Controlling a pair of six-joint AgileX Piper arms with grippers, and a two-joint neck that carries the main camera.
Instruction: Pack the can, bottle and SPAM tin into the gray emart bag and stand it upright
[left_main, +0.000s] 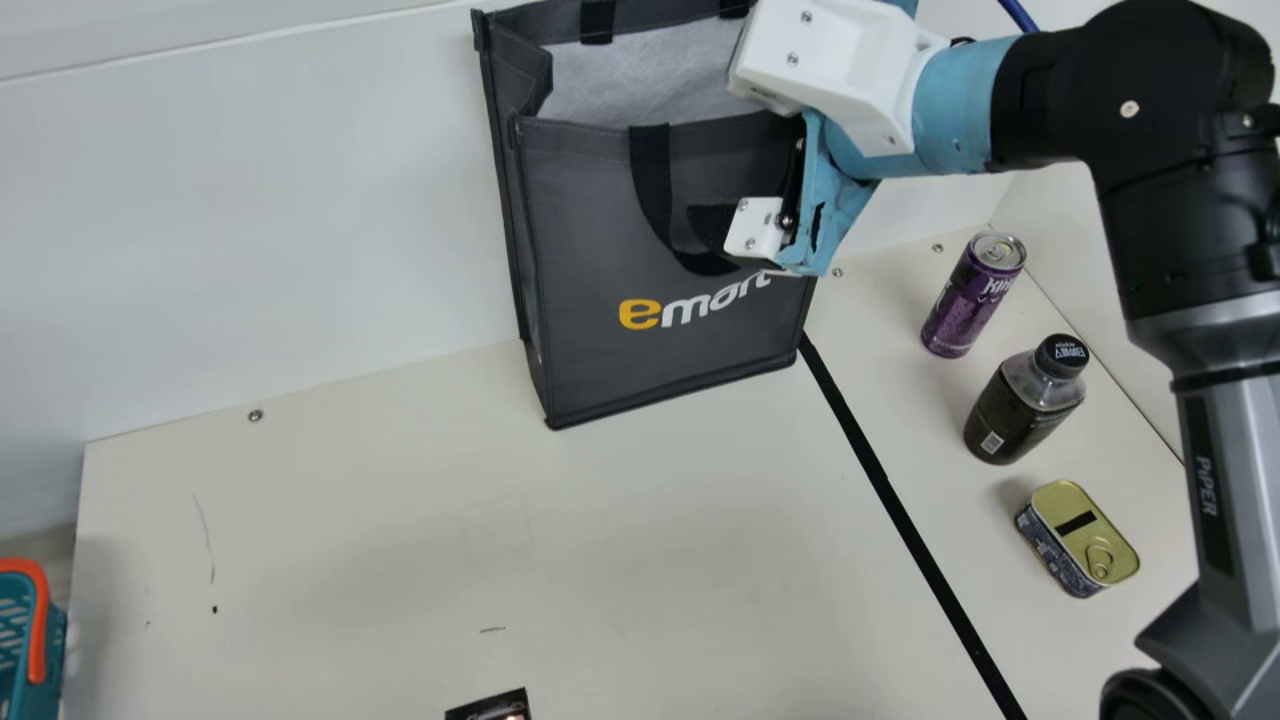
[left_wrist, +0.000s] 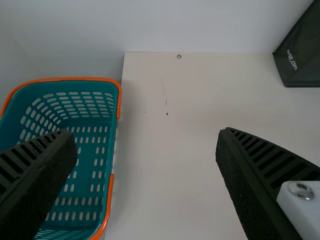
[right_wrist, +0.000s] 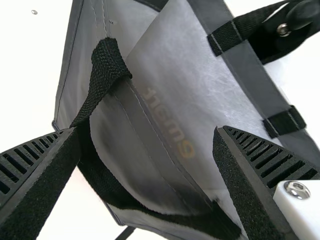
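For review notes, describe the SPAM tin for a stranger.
Find the gray fabric emart bag. Past the black line, right of it in the main view, lies the low, rounded-rectangular SPAM tin. Its gold ring-pull lid separates it from the tall purple can and black-capped bottle.

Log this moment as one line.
bag: upright | can, bottle, tin: outside | right gripper: open, at bag | left gripper: open

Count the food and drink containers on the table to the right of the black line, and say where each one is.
3: the can, nearest the gray bag; the bottle, in the middle; the tin, at the row's other end. The right arm may hide more.
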